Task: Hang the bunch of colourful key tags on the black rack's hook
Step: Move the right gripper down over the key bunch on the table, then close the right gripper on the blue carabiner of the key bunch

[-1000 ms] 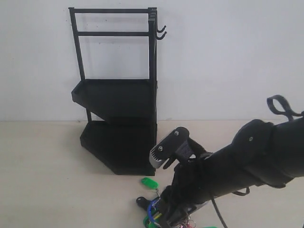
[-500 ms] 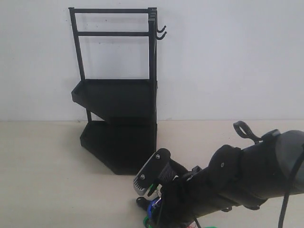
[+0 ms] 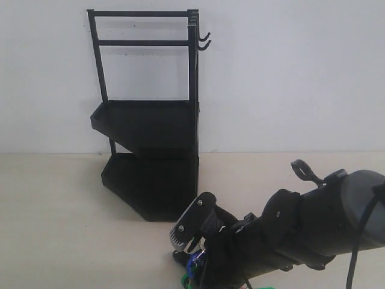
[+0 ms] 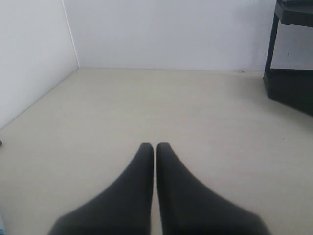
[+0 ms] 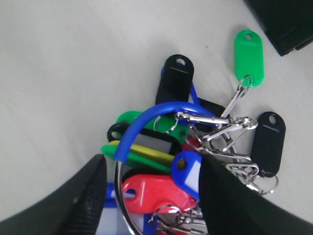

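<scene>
Right jaws: spread, one side on each flank of the colourful key tag bunch, not closed on it.
Bunch: lying on the bench, its blue loop arched up between my right jaws.
Left jaws: pressed together, bench below.
Black rack: near, at 11 o'clock from the bunch in the exterior view.
Hook: at the rack's top, 12 o'clock, well apart.

Tag bunch flat, nr rack
</scene>
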You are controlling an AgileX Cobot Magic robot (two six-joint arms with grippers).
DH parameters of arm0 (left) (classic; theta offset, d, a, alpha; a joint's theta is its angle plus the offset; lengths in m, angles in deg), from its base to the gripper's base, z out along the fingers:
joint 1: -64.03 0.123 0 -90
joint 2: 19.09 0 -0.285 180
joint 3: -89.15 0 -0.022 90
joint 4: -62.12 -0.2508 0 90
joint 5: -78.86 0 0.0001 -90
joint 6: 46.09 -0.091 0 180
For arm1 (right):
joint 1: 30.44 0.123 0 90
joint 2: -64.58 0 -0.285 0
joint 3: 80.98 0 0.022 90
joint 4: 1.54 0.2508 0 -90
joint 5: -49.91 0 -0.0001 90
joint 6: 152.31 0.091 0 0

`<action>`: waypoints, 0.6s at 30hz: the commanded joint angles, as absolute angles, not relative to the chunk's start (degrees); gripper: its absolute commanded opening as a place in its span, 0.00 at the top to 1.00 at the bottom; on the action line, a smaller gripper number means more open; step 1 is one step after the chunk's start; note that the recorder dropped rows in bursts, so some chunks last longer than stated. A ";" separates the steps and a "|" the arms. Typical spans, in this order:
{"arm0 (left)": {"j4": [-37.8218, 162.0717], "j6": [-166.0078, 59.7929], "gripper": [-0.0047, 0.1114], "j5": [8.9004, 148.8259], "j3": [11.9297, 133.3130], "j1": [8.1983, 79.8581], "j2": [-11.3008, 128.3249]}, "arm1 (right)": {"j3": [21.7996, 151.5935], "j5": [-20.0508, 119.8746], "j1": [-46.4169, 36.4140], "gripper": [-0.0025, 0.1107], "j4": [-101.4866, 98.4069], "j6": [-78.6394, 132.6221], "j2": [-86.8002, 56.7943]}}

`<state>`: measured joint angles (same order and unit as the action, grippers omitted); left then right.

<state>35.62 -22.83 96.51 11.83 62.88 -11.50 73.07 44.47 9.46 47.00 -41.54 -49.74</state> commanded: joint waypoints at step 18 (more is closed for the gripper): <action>35.61 -22.51 0.92 95.85 11.93 62.81 -11.30 | 73.38 48.04 9.51 0.51 47.09 -42.87 -53.77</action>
<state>35.62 -22.83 96.51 11.83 62.88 -11.50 73.24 47.27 9.56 47.20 -42.34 -53.24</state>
